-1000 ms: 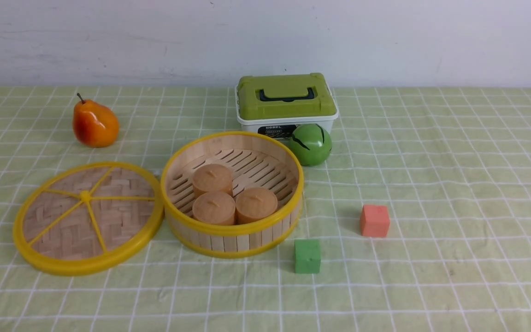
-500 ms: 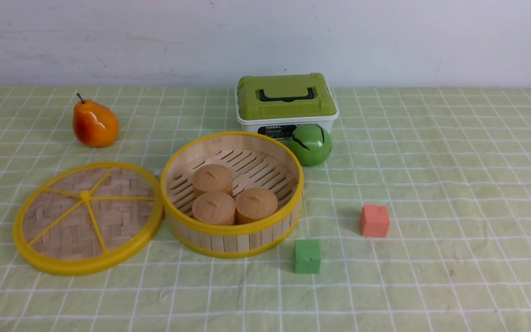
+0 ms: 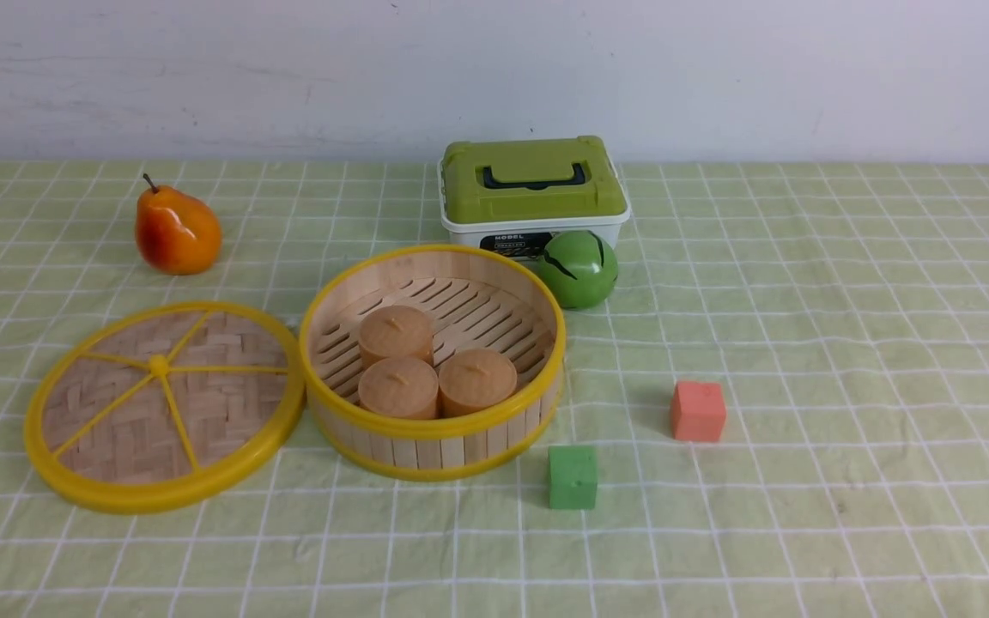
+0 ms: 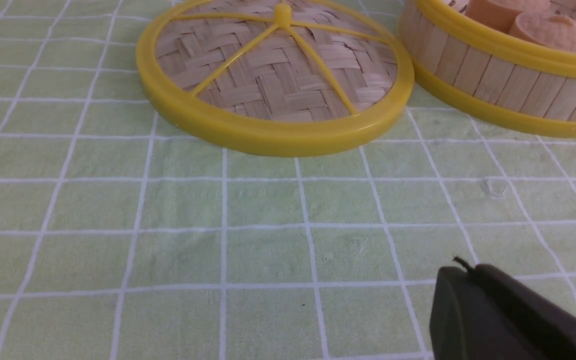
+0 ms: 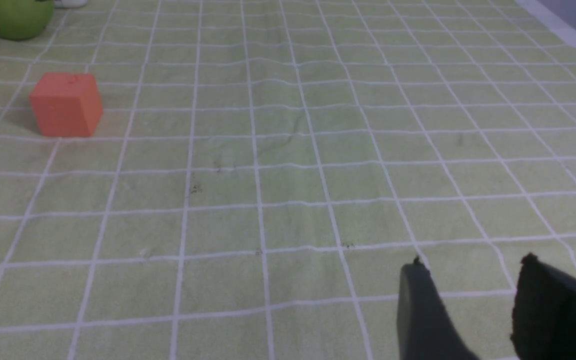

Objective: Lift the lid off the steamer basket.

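The lid (image 3: 164,405), a woven bamboo disc with a yellow rim and spokes, lies flat on the cloth just left of the steamer basket (image 3: 433,429). The basket stands uncovered, with three tan round buns (image 3: 430,365) inside. In the left wrist view the lid (image 4: 275,82) and the basket's slatted wall (image 4: 498,82) lie ahead of my left gripper (image 4: 463,270), whose black fingers are pressed together with nothing between them. My right gripper (image 5: 470,265) hovers over bare cloth with a gap between its fingers and holds nothing. Neither gripper shows in the front view.
An orange pear (image 3: 175,232) sits at the back left. A white box with a green lid (image 3: 532,189) stands behind the basket, a green ball (image 3: 579,269) against it. A green cube (image 3: 572,477) and an orange cube (image 3: 698,411) lie right of the basket.
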Controlling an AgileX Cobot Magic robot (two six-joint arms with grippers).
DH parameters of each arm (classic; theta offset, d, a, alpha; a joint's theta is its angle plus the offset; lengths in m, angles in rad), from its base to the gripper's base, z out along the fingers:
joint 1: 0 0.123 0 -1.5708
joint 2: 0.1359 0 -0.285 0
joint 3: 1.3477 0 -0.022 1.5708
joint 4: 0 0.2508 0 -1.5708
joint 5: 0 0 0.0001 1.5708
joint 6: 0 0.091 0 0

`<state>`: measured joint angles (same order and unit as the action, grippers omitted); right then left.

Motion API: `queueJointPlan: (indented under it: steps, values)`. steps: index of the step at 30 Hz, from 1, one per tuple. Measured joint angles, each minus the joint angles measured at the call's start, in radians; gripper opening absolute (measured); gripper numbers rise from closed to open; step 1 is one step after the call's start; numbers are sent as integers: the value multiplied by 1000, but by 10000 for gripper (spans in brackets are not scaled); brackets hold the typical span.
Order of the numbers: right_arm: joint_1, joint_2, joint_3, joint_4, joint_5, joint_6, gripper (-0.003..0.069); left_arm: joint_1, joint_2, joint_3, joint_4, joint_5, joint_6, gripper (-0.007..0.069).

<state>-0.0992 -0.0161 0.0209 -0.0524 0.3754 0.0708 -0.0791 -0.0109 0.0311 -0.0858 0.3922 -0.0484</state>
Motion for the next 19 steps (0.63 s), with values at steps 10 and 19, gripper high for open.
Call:
queueJointPlan:
  steps: [10, 19]
  values:
    - [0, 0, 0, 0, 0, 0, 244, 0, 0, 0, 0, 0, 0, 4]
    - [0, 0, 0, 0, 0, 0, 244, 0, 0, 0, 0, 0, 0, 15]
